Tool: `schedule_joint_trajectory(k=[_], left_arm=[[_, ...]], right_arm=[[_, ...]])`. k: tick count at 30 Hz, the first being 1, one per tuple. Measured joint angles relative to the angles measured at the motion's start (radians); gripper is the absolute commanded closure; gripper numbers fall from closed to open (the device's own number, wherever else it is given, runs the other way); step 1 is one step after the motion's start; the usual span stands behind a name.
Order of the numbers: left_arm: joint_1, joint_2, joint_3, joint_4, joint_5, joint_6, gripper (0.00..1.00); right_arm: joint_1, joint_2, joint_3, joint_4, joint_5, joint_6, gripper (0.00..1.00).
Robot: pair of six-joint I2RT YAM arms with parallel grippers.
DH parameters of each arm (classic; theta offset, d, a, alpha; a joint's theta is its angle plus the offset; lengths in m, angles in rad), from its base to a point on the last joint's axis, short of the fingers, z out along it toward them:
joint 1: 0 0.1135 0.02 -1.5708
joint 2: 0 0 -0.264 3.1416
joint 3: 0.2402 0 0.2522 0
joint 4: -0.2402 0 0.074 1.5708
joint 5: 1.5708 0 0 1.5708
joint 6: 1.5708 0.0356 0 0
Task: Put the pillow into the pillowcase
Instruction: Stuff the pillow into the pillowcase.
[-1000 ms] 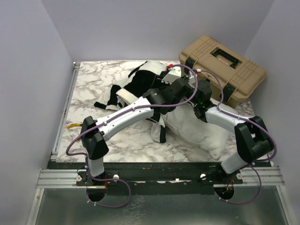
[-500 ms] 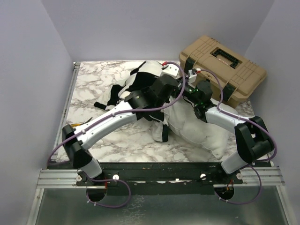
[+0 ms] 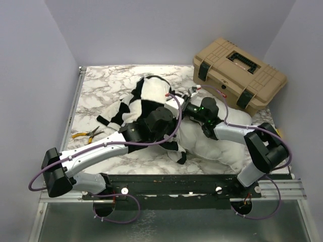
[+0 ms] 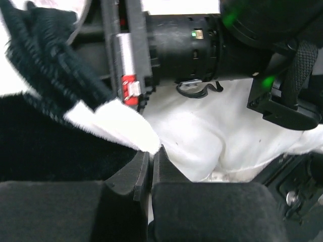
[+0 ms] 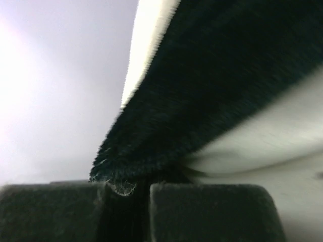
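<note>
a: where's the pillow (image 3: pixel 222 147) from where you stand?
b: on the right half of the marble table (image 3: pixel 101 88), lying under the right arm (image 3: pixel 232 132), just in front of the tan toolbox (image 3: pixel 239 68). plain white and puffy.
a: and the pillowcase (image 3: pixel 144 98)?
b: bunched in a heap at the middle of the table, black and white squares all crumpled, touching the pillow's left end. a dark strip of it hangs over the pillow's near side. i can't tell whether any of the pillow is inside the opening, because both wrists are in the way.
a: what's the left gripper (image 4: pixel 152 156) doing?
b: its fingers (image 4: pixel 128 176) are pressed together. a fuzzy white corner of the pillowcase runs right into the seam between them, so it looks pinched there. the white pillow is just behind, and the right arm crosses above.
a: the right gripper (image 5: pixel 128 187)?
b: clamped on the pillowcase too. a black furry edge sits squeezed between the two pads (image 5: pixel 202 212) and rises away from them, with white fabric beside it.
a: so both are at the same spot?
b: close together, yes, over where the heap meets the pillow.
a: anything else out there?
b: yellow-handled pliers (image 3: pixel 87 134) on the left side of the table, apart from the fabric.
</note>
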Motion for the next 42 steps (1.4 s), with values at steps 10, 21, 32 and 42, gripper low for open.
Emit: schedule_joint_trajectory(k=[10,21,32,42], left_arm=[[-0.096,-0.104,-0.032,-0.129,-0.023,-0.170,0.19],[0.032,-0.013,0.195,-0.371,-0.180,-0.404,0.12],[0.203,0.219,0.262,-0.399,-0.013,-0.358,0.15],[0.226,0.463,0.383,-0.547,-0.134,-0.241,0.66]], right_arm=[[0.176,0.035,-0.282,0.055,-0.029,-0.139,0.95],[0.256,-0.382,-0.267,-0.446,0.127,-0.372,0.10],[0.256,-0.529,0.052,-1.139,0.392,-0.540,0.06],[0.151,-0.467,0.348,-1.596,0.448,-0.567,0.06]])
